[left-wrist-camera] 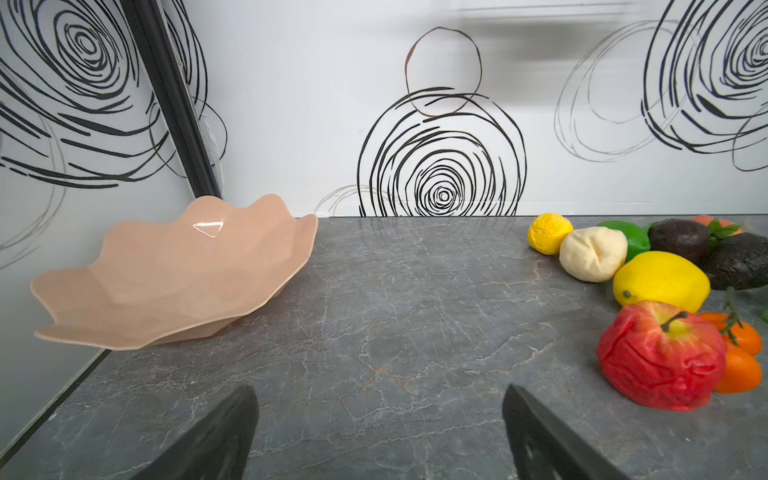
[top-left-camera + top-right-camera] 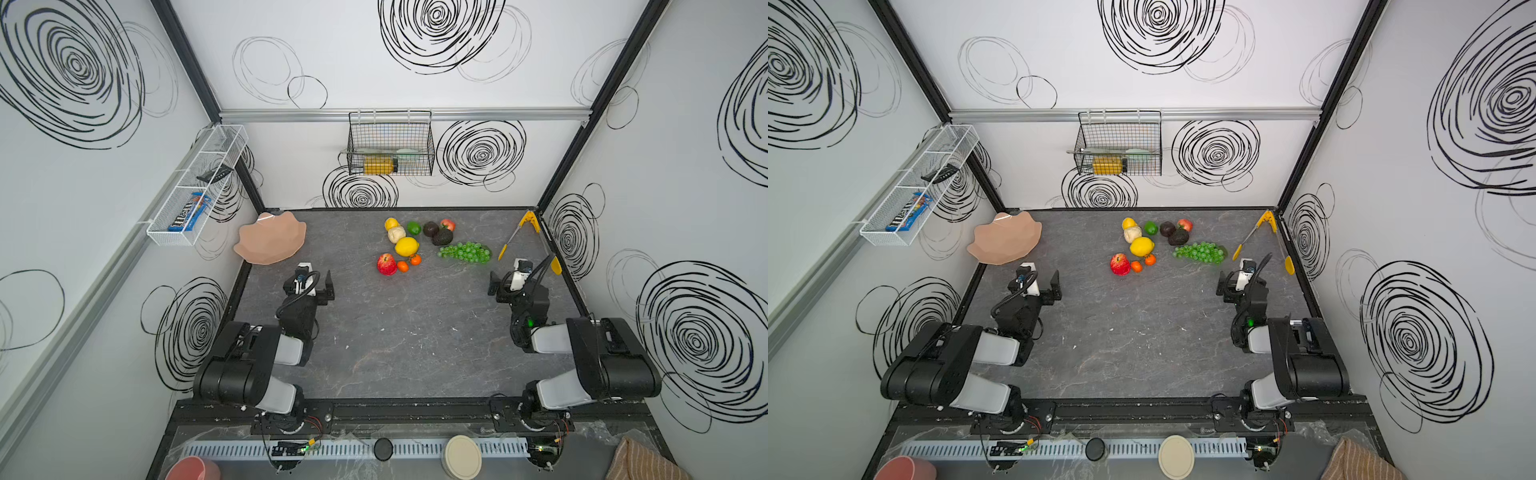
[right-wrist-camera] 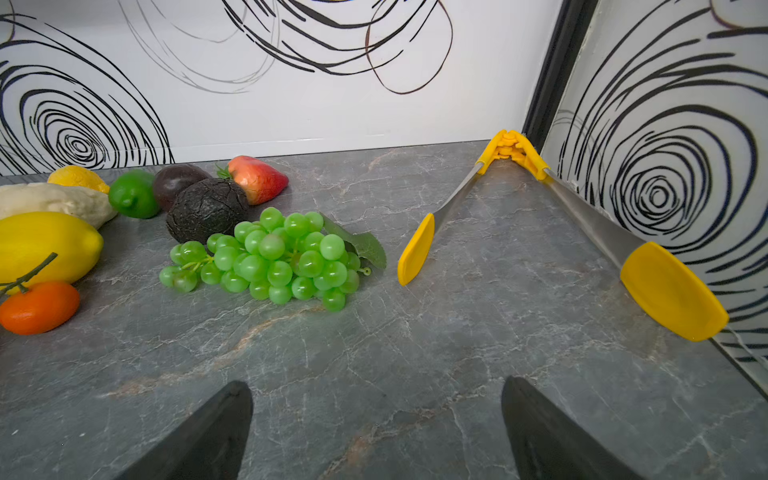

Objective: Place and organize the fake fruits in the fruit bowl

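The peach fruit bowl (image 2: 270,241) (image 2: 1005,239) (image 1: 174,274) with its wavy rim sits tilted at the table's back left corner, against the left wall. The fake fruits lie in a cluster at the back middle: red apple (image 2: 387,264) (image 1: 660,357), big lemon (image 2: 407,246), pale pear (image 2: 396,234), lime (image 2: 414,227), avocado (image 2: 442,237) (image 3: 208,210), small oranges (image 2: 402,266) and green grapes (image 2: 464,252) (image 3: 270,257). My left gripper (image 2: 311,282) (image 1: 379,390) hovers open and empty between bowl and fruits. Right of the grapes, my right gripper (image 2: 515,276) (image 3: 375,382) is open and empty too.
Yellow-tipped tongs (image 2: 519,237) (image 3: 511,166) lie spread open by the right wall. A black wire basket (image 2: 390,143) hangs on the back wall and a white wire shelf (image 2: 199,187) on the left wall. A coral bowl (image 2: 193,469), a cream disc (image 2: 462,457) and a striped cloth (image 2: 640,461) sit in front of the arm bases.
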`<action>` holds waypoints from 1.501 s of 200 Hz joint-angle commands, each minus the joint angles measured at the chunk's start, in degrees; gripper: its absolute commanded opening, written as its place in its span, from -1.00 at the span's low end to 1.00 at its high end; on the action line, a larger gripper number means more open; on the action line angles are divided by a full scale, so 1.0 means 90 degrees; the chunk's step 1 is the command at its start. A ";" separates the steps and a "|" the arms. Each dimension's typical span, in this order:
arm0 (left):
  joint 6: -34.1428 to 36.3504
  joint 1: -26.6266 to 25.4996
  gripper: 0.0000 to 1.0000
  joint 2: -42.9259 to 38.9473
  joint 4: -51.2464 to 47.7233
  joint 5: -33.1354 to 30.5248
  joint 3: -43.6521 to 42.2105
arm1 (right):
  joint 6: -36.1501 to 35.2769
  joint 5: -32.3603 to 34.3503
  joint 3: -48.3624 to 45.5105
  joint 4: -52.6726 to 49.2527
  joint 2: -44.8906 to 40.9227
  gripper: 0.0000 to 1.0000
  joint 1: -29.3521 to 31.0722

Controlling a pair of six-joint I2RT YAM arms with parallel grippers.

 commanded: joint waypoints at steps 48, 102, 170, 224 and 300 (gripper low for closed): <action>-0.0016 0.0067 0.92 -0.0005 0.0329 0.0166 0.0116 | -0.0078 0.0001 0.0147 0.0113 -0.0011 0.95 -0.0006; -0.0096 0.0191 0.92 -0.0005 0.0343 0.0392 0.0108 | -0.0081 -0.0011 0.0150 0.0113 -0.0012 0.95 -0.0006; 0.0006 0.0231 0.92 -0.0290 0.0944 0.0904 -0.0316 | -0.0257 -0.0063 0.0064 0.0129 -0.0171 0.95 0.0120; 0.0837 -0.1118 0.92 -0.2184 -0.0009 -0.1148 -0.0568 | -0.0887 0.0382 0.0232 -0.1099 -0.1447 0.95 0.0821; -0.2693 -0.1644 0.92 -0.3302 -0.4785 -0.1190 0.1673 | 0.1533 -0.0245 0.1296 -0.2893 -0.3209 0.95 0.1729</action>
